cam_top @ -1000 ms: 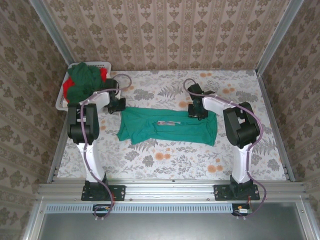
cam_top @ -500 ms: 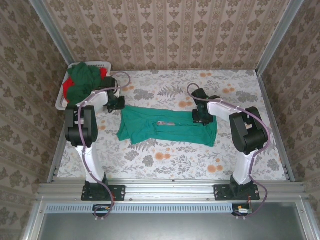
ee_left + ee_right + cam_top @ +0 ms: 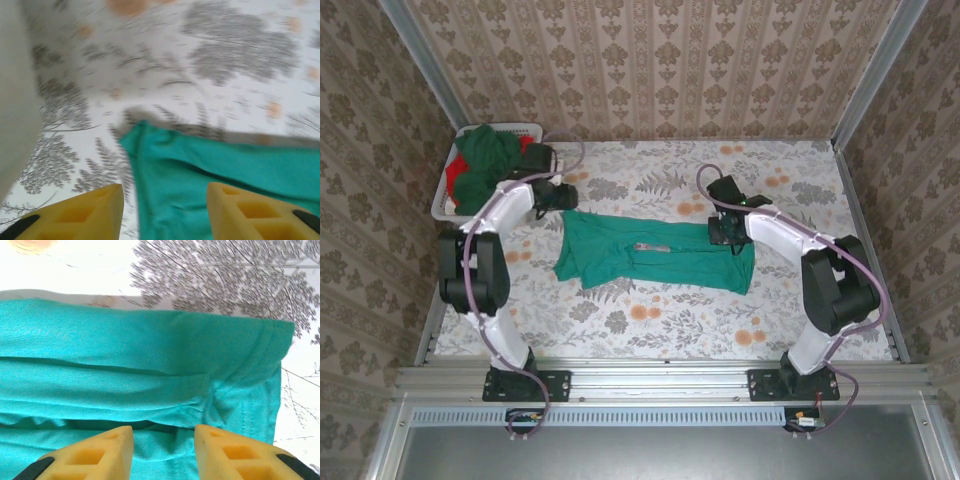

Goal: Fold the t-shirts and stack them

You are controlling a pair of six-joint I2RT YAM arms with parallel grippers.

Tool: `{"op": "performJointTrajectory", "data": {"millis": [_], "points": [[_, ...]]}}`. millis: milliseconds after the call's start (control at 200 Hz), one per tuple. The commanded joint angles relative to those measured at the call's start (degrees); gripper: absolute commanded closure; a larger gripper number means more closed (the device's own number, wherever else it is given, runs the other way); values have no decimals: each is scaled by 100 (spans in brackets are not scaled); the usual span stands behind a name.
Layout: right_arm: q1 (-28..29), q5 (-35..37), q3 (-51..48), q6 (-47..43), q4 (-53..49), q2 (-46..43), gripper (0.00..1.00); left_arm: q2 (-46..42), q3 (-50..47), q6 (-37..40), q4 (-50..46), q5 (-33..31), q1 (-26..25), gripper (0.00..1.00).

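Top external view: teal t-shirt (image 3: 655, 252) lay mid-worktop (image 3: 650, 330) as a long band, apparently folded lengthwise but not yet across. Left gripper (image 3: 558, 197) hung released just past the band's left end, holding nothing. Right gripper (image 3: 724, 232) sat low over the right end, fingers apart, no cloth visibly pinched. Dark green t-shirt (image 3: 485, 160) and red t-shirt (image 3: 528, 146) lay heaped in the basket (image 3: 442, 208), unfolded. No stack begun; judged early in the task.
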Motion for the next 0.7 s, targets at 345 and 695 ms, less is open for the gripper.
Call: {"op": "performJointTrajectory", "data": {"millis": [345, 695], "points": [[-205, -173, -106, 660, 402, 773, 64, 1396, 404, 2597, 59, 810, -2022, 48], [-652, -369, -249, 858, 285, 870, 63, 968, -97, 3174, -219, 705, -2060, 78]]}}
